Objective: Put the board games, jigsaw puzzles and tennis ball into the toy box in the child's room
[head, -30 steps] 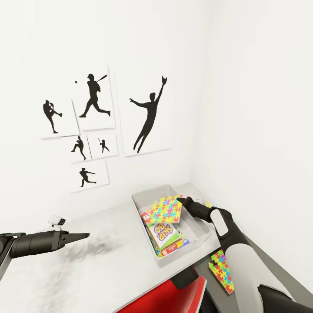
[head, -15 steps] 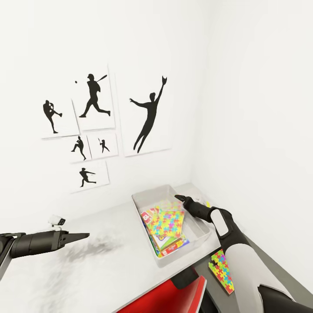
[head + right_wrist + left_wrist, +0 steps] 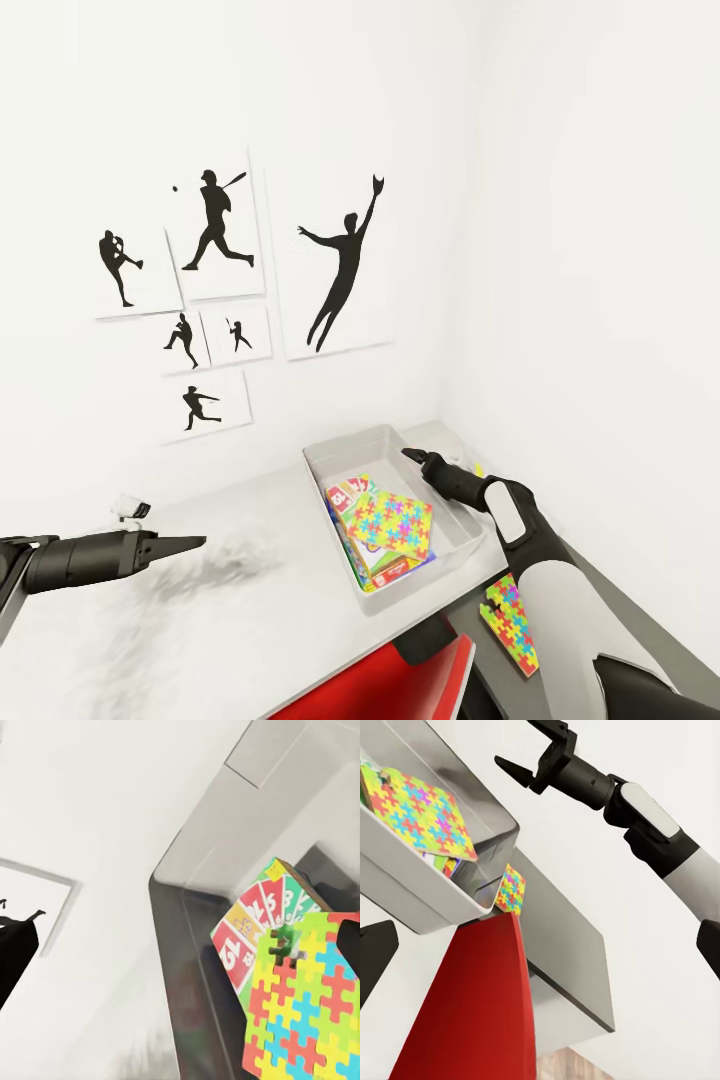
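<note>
The shallow pale grey toy box [image 3: 455, 552] sits at the table's [image 3: 250, 600] far right corner. Inside, a multicoloured square jigsaw puzzle [image 3: 393, 525] lies tilted on the stacked printed board games [image 3: 352, 494]. The right tool [image 3: 417, 460] hovers over the box's far end, fingers apart and empty. A second jigsaw puzzle [image 3: 511, 623] lies past the table's right edge on the lower dark section. The left tool [image 3: 190, 544] hangs over the table's left part — fingers apart.
</note>
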